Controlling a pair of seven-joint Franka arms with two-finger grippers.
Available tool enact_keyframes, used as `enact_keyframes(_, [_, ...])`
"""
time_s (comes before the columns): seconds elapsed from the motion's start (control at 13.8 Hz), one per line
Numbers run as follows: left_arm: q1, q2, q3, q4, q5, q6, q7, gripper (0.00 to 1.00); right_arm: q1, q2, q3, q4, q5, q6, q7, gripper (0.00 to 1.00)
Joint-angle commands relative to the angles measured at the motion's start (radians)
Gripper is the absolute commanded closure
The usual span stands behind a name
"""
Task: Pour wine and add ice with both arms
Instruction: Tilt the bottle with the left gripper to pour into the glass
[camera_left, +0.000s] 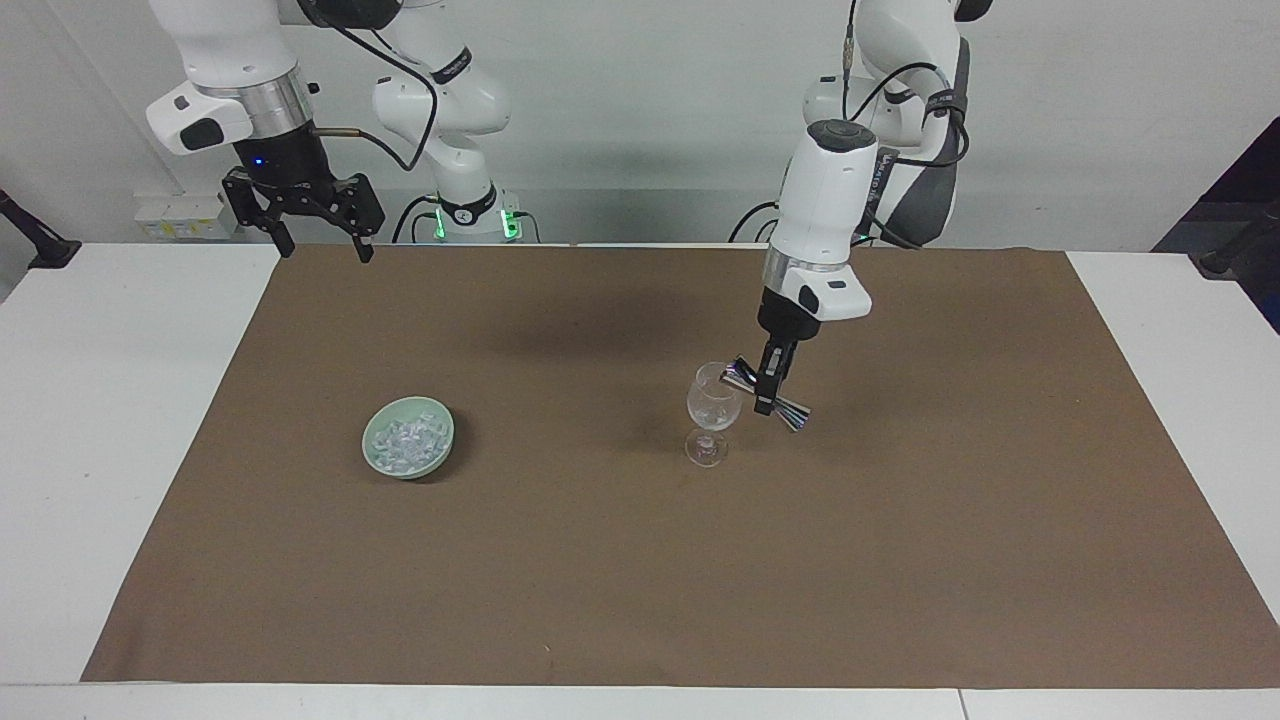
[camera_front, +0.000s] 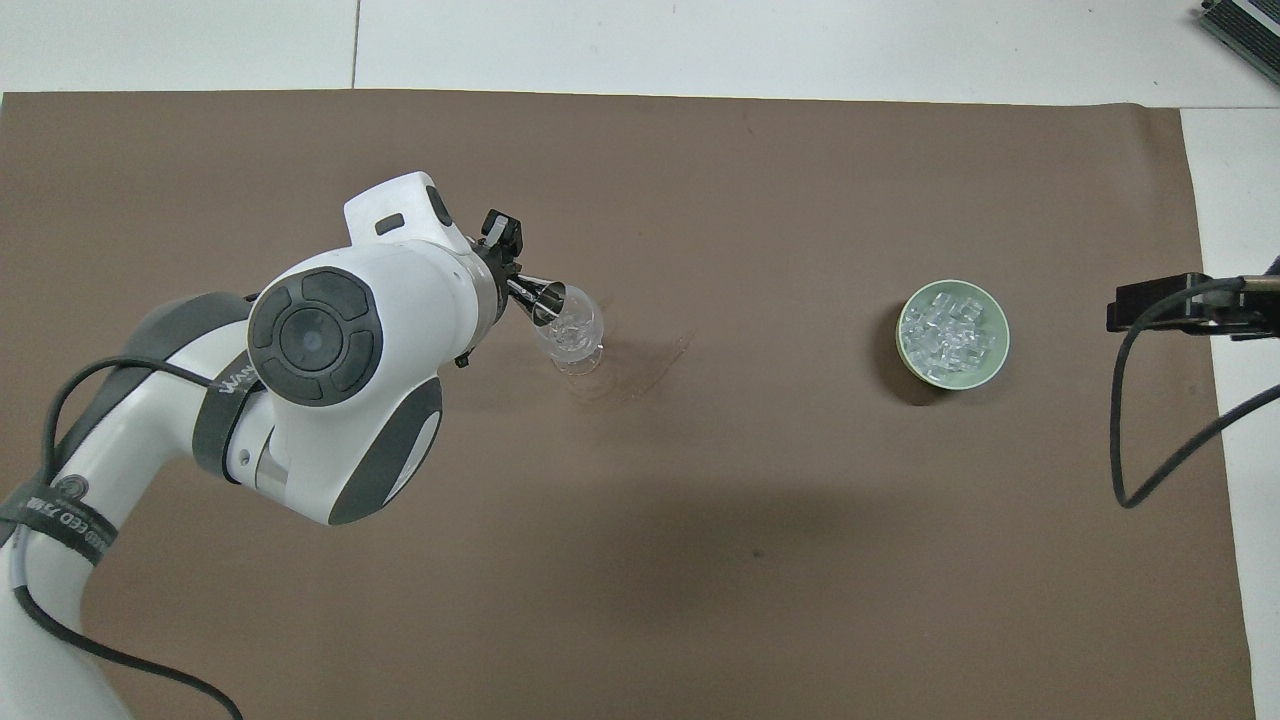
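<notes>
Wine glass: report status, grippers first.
Left gripper shut on jigger, tipped over glass rim. Right gripper open, waiting near its base. Ice heaped in bowl. Nothing in the way.

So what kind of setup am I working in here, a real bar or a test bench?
Most likely a lab test bench: two white jointed robot arms mounted at a white table under a plain brown paper mat, bare wall, loose cables.
</notes>
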Motion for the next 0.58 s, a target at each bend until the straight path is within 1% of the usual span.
enact_keyframes(0.0, [-0.024, 0.006, 0.017, 0.003, 0.043, 0.020, -0.051, 1.00, -0.018, -0.005, 0.005, -0.004, 0.025, -0.002, -0.029, 0.00])
enact_keyframes(0.36, [-0.032, 0.009, 0.017, 0.009, 0.083, 0.019, -0.066, 1.00, -0.018, -0.005, 0.005, -0.004, 0.025, -0.002, -0.029, 0.00])
enact_keyframes(0.51, [-0.033, 0.022, 0.017, 0.028, 0.087, 0.017, -0.071, 1.00, -0.018, -0.005, 0.005, -0.004, 0.025, -0.002, -0.029, 0.00])
